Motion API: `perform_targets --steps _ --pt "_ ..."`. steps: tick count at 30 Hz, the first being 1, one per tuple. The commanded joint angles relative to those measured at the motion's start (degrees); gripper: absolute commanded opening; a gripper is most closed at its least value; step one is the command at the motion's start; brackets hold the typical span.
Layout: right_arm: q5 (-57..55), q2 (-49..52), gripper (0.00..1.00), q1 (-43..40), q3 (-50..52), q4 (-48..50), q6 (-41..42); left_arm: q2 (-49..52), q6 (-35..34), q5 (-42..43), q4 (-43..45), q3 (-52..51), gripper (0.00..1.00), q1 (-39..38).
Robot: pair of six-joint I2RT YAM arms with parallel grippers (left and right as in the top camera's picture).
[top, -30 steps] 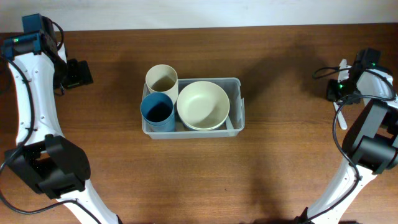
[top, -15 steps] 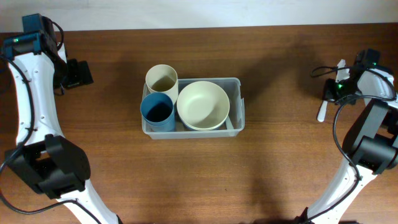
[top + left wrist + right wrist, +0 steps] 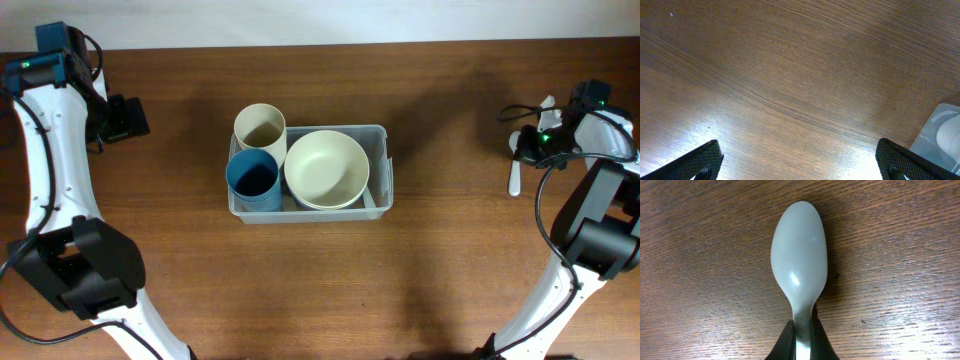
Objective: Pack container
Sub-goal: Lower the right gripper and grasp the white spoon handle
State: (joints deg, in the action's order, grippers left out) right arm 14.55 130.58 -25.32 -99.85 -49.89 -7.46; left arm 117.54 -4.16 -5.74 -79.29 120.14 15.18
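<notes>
The clear plastic container point(image 3: 384, 160) sits mid-table and holds a cream bowl point(image 3: 326, 168), a blue cup point(image 3: 252, 178) and a cream cup point(image 3: 260, 127). My right gripper point(image 3: 535, 143) is at the far right, shut on the handle of a white plastic spoon point(image 3: 515, 175). In the right wrist view the spoon point(image 3: 799, 255) sticks out from the shut jaws point(image 3: 802, 330), just above the wood. My left gripper point(image 3: 125, 118) is open and empty at the far left. In the left wrist view its jaws point(image 3: 800, 170) are wide apart, and a corner of the container point(image 3: 940, 135) shows at the right edge.
The brown wooden table point(image 3: 430, 260) reaches a pale wall along the back edge. Both arm bases stand at the front corners.
My right gripper has shifted slightly left with the spoon, and the spoon has swung from under the gripper to its left. The left arm and the container have not moved.
</notes>
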Motion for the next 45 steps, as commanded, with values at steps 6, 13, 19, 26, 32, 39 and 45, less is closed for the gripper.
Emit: perform_targets --steps 6,13,19,26,32,39,45 --pt "0.31 3.89 0.04 0.22 1.6 -0.94 0.94 -0.11 -0.57 0.57 0.02 0.92 1.0 0.22" --pt "0.26 3.89 0.17 0.22 1.6 -2.71 1.99 -0.11 -0.57 0.57 0.02 0.92 1.0 0.22" --pt "-4.96 3.89 0.35 0.22 1.6 -5.4 6.51 -0.11 -0.57 0.57 0.02 0.92 1.0 0.22" --pt "-9.44 3.89 0.26 0.26 2.58 -11.06 11.65 -0.11 -0.57 0.57 0.02 0.92 1.0 0.22" --pt "-10.38 3.89 0.27 2.6 8.94 -9.75 12.31 -0.11 -0.57 0.57 0.02 0.92 1.0 0.22" --pt "-10.54 3.89 0.31 4.48 11.85 -8.26 12.48 -0.11 -0.57 0.57 0.02 0.92 1.0 0.22" --pt "-10.73 3.89 0.24 4.46 11.96 -8.9 12.48 -0.11 -0.57 0.57 0.02 0.92 1.0 0.22"
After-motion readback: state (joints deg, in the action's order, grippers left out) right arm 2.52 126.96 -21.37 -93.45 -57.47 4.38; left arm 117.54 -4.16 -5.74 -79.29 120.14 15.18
